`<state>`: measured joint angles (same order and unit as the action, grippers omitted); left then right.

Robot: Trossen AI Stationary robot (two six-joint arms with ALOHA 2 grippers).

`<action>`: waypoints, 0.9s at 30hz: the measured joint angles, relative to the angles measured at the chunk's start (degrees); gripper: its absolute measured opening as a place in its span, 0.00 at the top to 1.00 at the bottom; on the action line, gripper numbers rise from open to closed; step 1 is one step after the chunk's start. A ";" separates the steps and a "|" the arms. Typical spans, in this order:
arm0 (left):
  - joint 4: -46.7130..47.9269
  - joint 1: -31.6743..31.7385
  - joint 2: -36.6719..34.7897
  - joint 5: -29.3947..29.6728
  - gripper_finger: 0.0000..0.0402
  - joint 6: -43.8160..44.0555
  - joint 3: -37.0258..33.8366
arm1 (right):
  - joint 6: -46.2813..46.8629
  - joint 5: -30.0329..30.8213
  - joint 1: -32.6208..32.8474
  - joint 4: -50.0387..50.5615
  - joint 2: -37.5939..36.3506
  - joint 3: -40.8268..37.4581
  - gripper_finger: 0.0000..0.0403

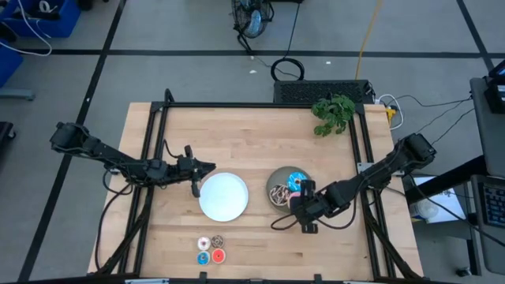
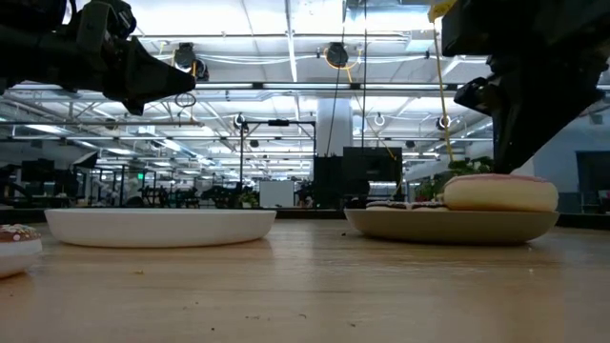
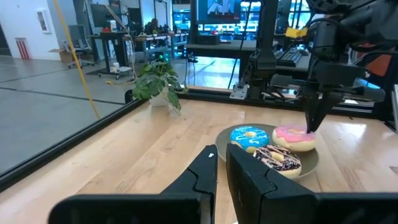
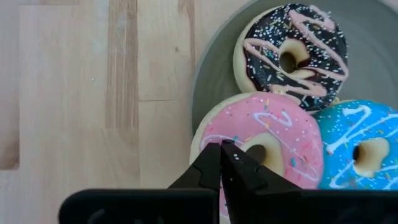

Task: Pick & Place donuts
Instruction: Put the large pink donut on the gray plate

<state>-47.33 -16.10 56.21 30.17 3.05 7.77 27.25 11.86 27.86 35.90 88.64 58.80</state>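
Three larger donuts lie on the grey-green plate [image 1: 278, 183]: pink [image 4: 280, 124], blue sprinkled [image 4: 360, 149] and brown drizzled [image 4: 292, 46]. My right gripper [image 4: 222, 149] is shut and slants down onto the pink donut [image 3: 294, 138], which lies at the plate's near right. Several tiny donuts [image 1: 211, 249] lie on the bare table near its front edge. My left gripper [image 3: 221, 165] hovers level above the table, left of the white plate [image 1: 223, 196]. Its fingers stand a narrow gap apart with nothing between them. My right gripper has its shut fingertips [image 3: 309, 126] on the pink donut's iced top [image 4: 208, 140], between the hole and the outer rim. The fingers come steeply from above, slanting in from the table's right. The donut lies flat on the plate. Nothing shows between the fingers.
The white plate [image 2: 157, 227] holds nothing and sits left of the grey-green plate [image 2: 448, 226]. A small green plant [image 1: 333, 114] stands at the far right corner. Black frame rails [image 1: 150, 158] run along the table's left and right sides.
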 joint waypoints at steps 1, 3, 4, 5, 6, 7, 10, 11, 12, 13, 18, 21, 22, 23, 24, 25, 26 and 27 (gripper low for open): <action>0.00 0.00 0.00 0.00 0.90 0.00 0.00 | 0.13 0.00 -0.01 0.78 0.00 0.57 1.00; 0.00 0.00 0.00 0.00 0.90 0.00 0.00 | 0.30 0.02 0.01 2.68 0.00 1.74 1.00; 0.00 0.00 0.00 0.00 0.90 0.00 0.00 | 0.30 0.05 0.01 3.88 0.00 2.50 1.00; 0.00 0.00 0.00 0.00 0.90 0.00 0.00 | 0.34 0.09 0.00 4.86 0.00 3.29 1.00; 0.00 0.00 0.00 0.00 0.90 0.00 0.00 | 0.45 0.09 -0.01 5.44 0.00 4.00 1.00; 0.00 0.00 0.00 0.00 0.90 0.00 0.00 | 0.49 0.11 -0.01 5.81 0.00 4.60 1.00; 0.00 0.00 0.00 0.00 0.90 0.00 0.00 | 0.38 0.12 0.02 6.58 0.00 5.52 1.00; -0.01 0.00 0.00 0.00 0.90 0.00 0.00 | 0.41 0.13 0.02 6.95 0.00 5.80 1.00; 0.00 0.00 0.00 0.00 0.90 0.00 0.00 | 0.48 0.14 0.07 7.50 0.00 6.13 1.00; 0.00 0.00 0.01 0.00 0.90 0.00 0.00 | 0.54 0.16 0.28 8.16 0.00 6.46 1.00; 0.00 0.00 0.00 -0.02 0.90 0.00 0.00 | 0.38 0.32 2.11 8.59 0.00 6.71 1.00; 0.00 0.00 0.00 0.00 0.90 0.00 0.00 | 0.93 -0.11 3.22 6.14 0.00 6.11 0.99; 0.00 0.00 0.00 -0.01 0.90 0.00 0.00 | 0.87 -0.15 3.56 5.38 0.00 5.83 0.99; 0.00 0.00 0.00 0.00 0.90 0.00 0.00 | 0.67 -0.15 3.85 5.12 0.00 5.63 0.97; 0.00 0.00 0.00 -0.02 0.90 0.00 0.00 | 0.79 -0.13 4.09 5.32 0.00 5.52 0.96; 0.00 0.00 0.00 0.00 0.90 0.00 0.00 | 1.41 -0.15 4.21 6.13 0.00 5.49 0.94; 0.00 0.00 0.00 0.00 0.90 0.07 0.00 | 2.09 -0.15 4.20 7.24 0.00 5.47 0.92; 0.00 0.00 0.00 0.00 0.90 0.13 0.00 | 2.54 -0.14 4.18 8.21 0.00 5.47 0.89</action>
<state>-47.33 -16.10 56.21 30.17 3.18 7.77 29.80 11.72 32.04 44.11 88.64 64.27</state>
